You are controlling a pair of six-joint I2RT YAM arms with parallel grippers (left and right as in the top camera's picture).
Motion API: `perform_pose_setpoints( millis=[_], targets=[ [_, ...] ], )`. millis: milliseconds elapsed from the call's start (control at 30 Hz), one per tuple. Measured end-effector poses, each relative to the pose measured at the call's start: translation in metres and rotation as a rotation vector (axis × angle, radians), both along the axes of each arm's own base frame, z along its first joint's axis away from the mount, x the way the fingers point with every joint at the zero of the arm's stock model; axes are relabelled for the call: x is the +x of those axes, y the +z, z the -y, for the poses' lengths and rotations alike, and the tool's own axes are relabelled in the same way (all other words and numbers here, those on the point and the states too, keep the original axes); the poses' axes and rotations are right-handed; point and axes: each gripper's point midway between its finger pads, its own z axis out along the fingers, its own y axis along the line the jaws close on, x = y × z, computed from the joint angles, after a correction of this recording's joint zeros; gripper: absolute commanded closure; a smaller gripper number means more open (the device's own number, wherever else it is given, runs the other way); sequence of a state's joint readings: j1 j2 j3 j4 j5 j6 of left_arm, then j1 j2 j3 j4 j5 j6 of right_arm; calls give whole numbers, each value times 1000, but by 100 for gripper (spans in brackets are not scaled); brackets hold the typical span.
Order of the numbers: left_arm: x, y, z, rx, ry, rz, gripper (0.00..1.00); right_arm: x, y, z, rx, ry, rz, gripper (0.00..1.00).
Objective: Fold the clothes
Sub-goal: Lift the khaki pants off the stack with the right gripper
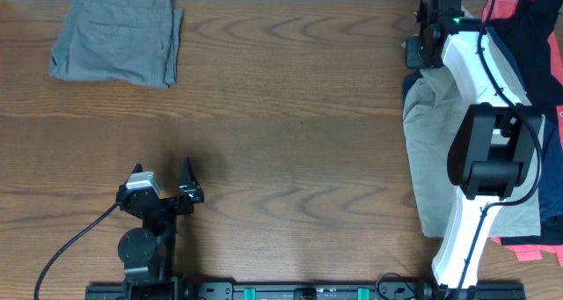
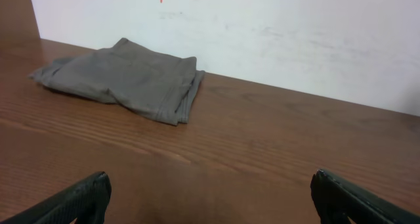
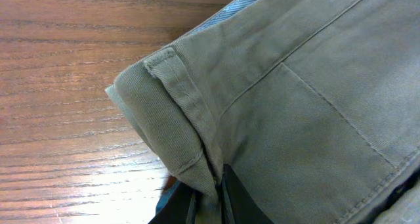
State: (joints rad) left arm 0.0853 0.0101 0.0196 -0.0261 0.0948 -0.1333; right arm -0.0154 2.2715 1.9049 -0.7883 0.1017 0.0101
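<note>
Item: khaki garment, lying at the right edge of the table on top of a heap of navy, red and black pieces; your right gripper has its fingers pinched on a hemmed edge of it, the cloth bunched into a ridge just above the fingertips in the right wrist view. Item: grey garment, already folded flat at the far left corner, well apart from everything else. Item: left gripper, near the front left of the table, fingers spread wide, holding nothing and touching no cloth. Step in hand, as you may judge it: taking the next piece off the pile, the khaki one, with folding not yet begun. Next move calls for you to draw it leftward onto bare wood, clear of the heap, and to bring the left gripper across to a second edge so the cloth can be spread. Watch that the pinch holds one layer only.
</note>
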Motion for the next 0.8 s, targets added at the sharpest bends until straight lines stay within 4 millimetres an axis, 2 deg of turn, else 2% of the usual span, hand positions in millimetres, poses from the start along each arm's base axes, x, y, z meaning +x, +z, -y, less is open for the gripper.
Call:
perform_pose_setpoints(
  millis=[167,200,233,600,700,800],
  targets=[
    [0,0,0,0,0,0,2,2,1,-1,4,2,9,90],
    [0,0,0,0,0,0,2,3,1,-1,4,2,12,92],
    [0,0,0,0,0,0,2,3,1,-1,4,4,15,99],
    [0,0,0,0,0,0,2,5,4,-1,-29,-8,25,99],
    [0,0,0,0,0,0,2,7,17,-3,-56,-16,55,99],
    [0,0,0,0,0,0,2,10,56,-12,-64,-11,134,99]
  ],
)
